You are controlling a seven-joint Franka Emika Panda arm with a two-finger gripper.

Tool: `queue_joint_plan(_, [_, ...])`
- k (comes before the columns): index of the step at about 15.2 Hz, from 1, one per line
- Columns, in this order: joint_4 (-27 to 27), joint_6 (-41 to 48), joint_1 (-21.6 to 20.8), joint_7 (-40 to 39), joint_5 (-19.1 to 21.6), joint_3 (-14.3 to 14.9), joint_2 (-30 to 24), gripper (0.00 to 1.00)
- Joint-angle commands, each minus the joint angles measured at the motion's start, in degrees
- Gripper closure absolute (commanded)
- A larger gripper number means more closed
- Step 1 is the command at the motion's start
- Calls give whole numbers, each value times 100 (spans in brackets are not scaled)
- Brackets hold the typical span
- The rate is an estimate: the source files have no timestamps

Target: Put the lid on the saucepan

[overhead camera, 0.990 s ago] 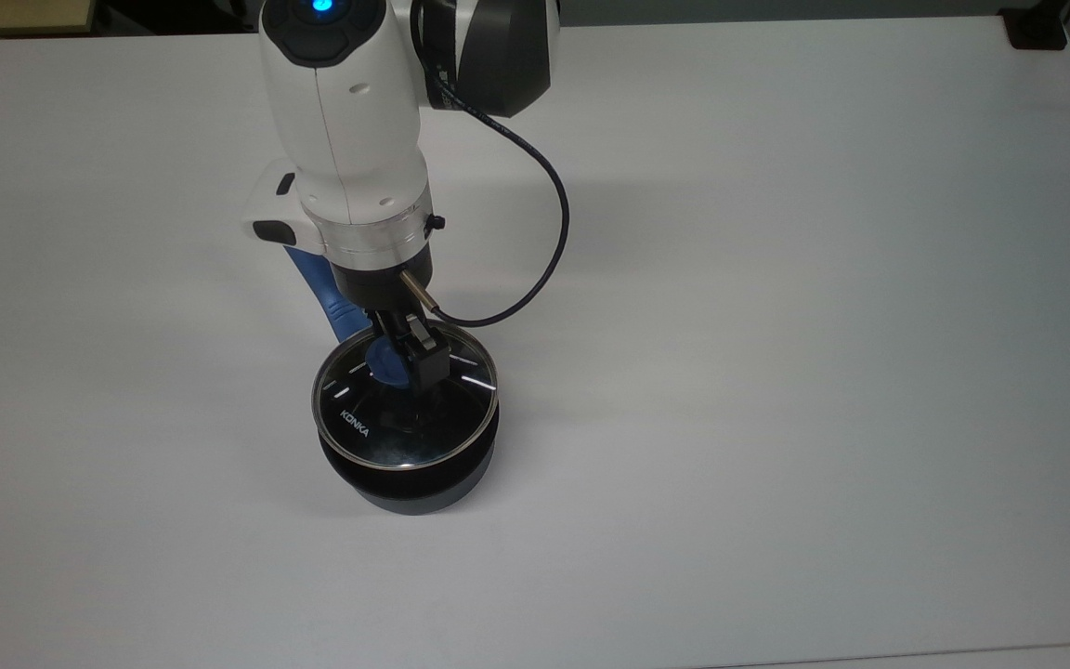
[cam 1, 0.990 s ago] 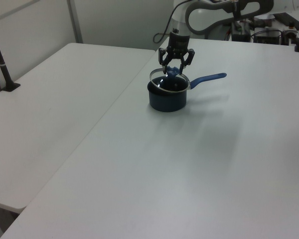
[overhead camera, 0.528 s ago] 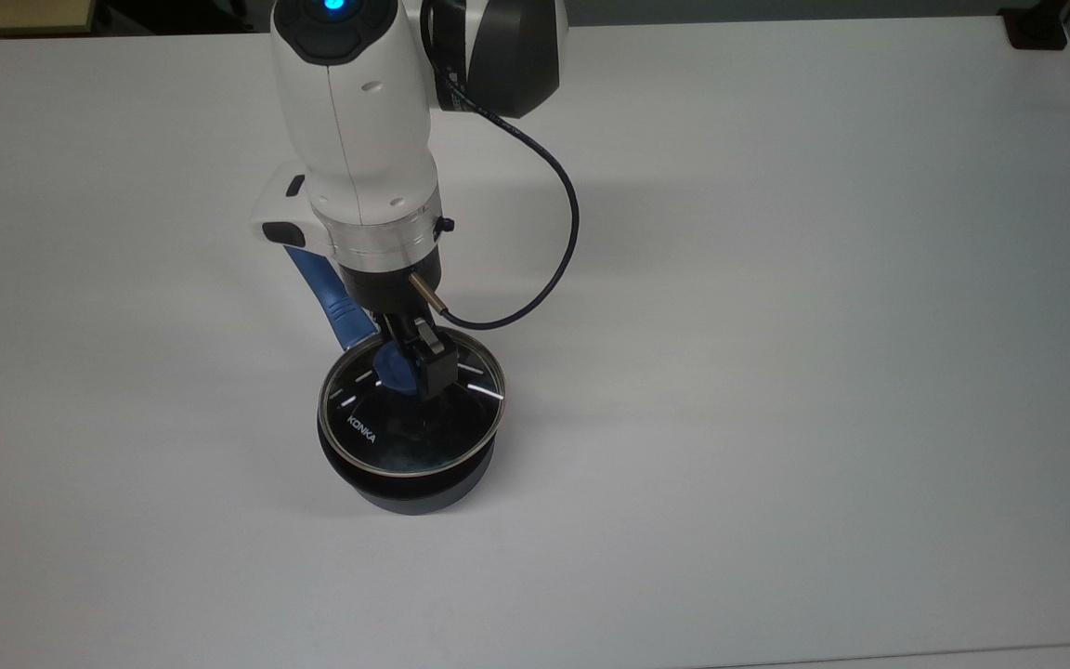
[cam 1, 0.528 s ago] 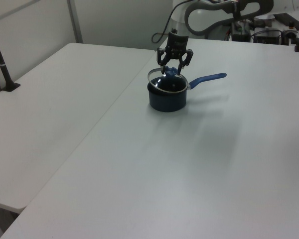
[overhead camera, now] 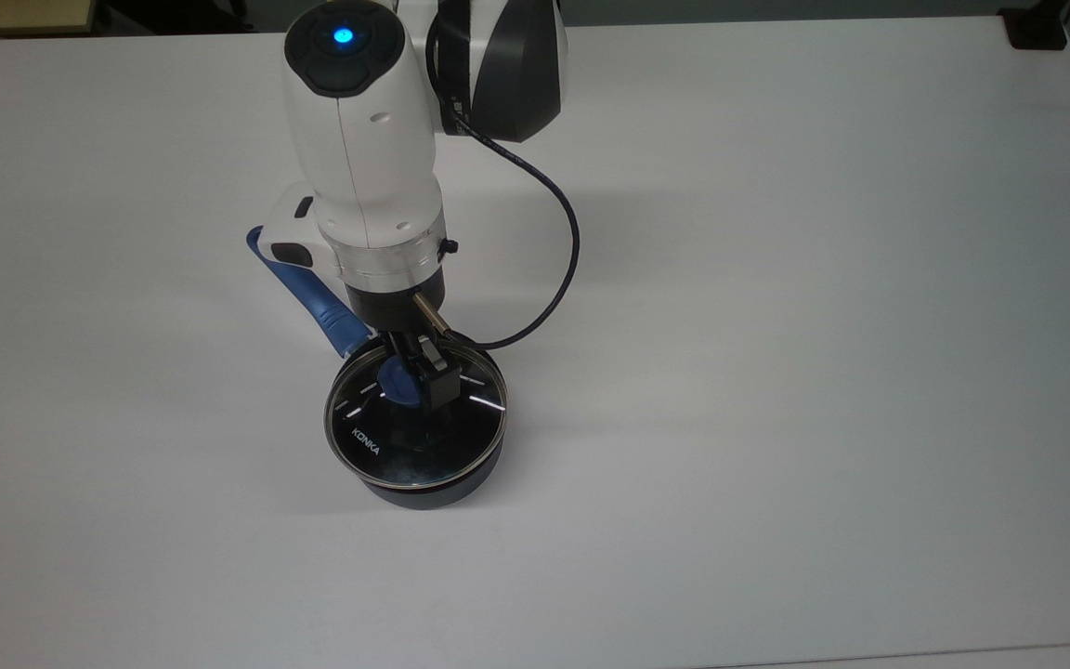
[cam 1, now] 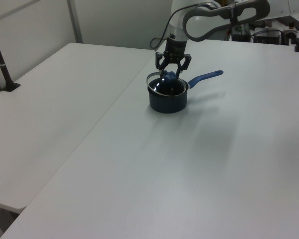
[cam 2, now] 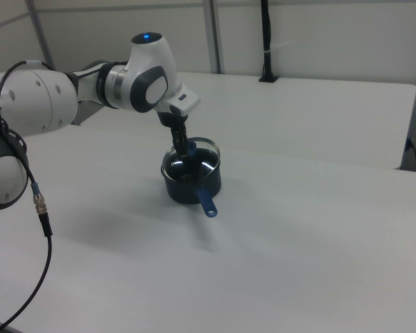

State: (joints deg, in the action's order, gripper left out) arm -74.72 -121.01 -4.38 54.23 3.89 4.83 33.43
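On the white table [overhead camera: 776, 279], the gripper [overhead camera: 410, 376] pinches the lid [overhead camera: 416, 420], still tilted on the saucepan [overhead camera: 428, 491]; handle at eleven o'clock.

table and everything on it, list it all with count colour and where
lid: 1, clear glass with blue knob, tilted on the saucepan
saucepan: 1, black with a blue handle, on the table near the top view's centre-left
table: 1, white, beneath the pan
second table: 1, white, adjoining on the left view's left
black post: 1, upright at the far table edge in the right view
cable: 1, black, looping off the arm
arm: 1, white and grey, above the pan
tool: 1, black, at the lid's knob
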Motion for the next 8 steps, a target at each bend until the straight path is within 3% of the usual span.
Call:
queue_joint_plan(1, [54, 34, -72, 70, 50, 61, 15, 53])
queue_joint_plan(8, [10, 183, -133, 17, 41, 61, 15, 53])
